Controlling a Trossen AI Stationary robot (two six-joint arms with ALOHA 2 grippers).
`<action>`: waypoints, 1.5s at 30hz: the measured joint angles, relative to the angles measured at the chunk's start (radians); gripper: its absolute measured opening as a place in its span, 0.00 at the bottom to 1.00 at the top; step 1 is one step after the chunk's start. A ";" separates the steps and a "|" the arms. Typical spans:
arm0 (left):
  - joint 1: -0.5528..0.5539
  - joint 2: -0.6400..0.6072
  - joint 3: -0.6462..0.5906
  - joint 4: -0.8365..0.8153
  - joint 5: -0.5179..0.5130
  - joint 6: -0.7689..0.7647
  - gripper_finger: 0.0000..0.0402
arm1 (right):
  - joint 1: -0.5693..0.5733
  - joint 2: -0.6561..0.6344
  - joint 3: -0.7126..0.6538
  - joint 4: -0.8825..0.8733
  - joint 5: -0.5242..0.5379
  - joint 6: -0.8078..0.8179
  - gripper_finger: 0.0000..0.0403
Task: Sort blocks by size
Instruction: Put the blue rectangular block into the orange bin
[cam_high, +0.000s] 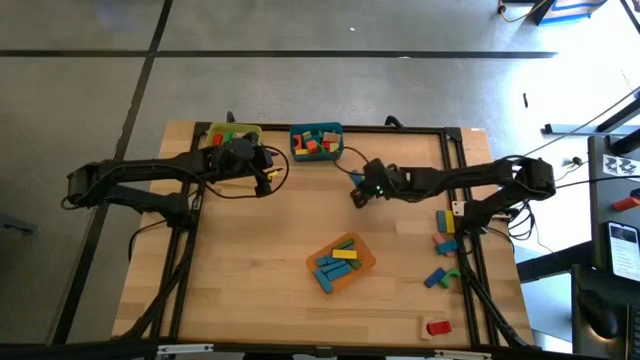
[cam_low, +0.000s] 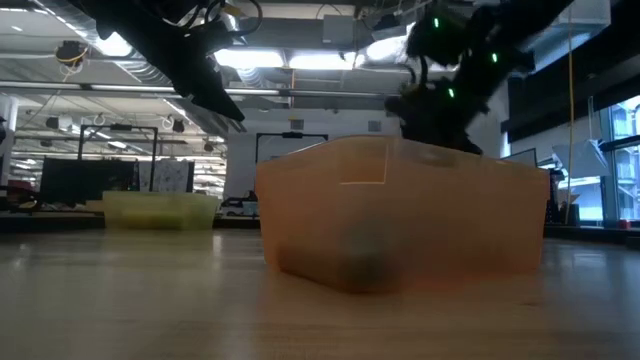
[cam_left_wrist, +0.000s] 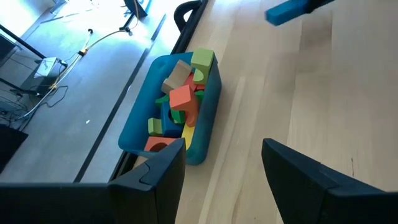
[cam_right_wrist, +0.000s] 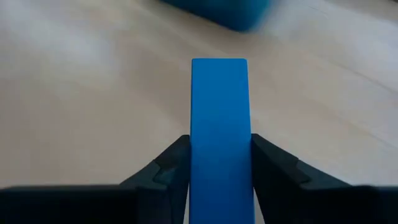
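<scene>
One blue block (cam_right_wrist: 218, 137) sits pinched in my right hand (cam_right_wrist: 219, 167), jutting far beyond it; a knock could twist it loose; my left hand (cam_left_wrist: 221, 171) waits part open.

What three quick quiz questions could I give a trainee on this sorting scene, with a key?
1. True or false: the right gripper is empty.
2. Which bin lies nearest the table's middle: A yellow bin, B teal bin, C orange bin?
3. How do the left gripper's fingers stand?

Key:
1. False; it grips a blue block.
2. C.
3. Open and empty, beside the teal bin.
</scene>
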 joint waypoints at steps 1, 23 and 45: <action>0.000 0.000 0.000 0.000 0.000 0.000 0.49 | 0.017 0.000 0.019 0.001 -0.015 -0.022 0.36; 0.000 0.000 0.000 0.005 0.000 0.000 0.49 | 0.356 -0.002 0.154 0.002 -0.197 -0.201 0.37; 0.000 0.000 0.000 0.030 0.000 0.000 0.49 | 0.471 0.242 0.154 0.097 -0.204 -0.293 0.37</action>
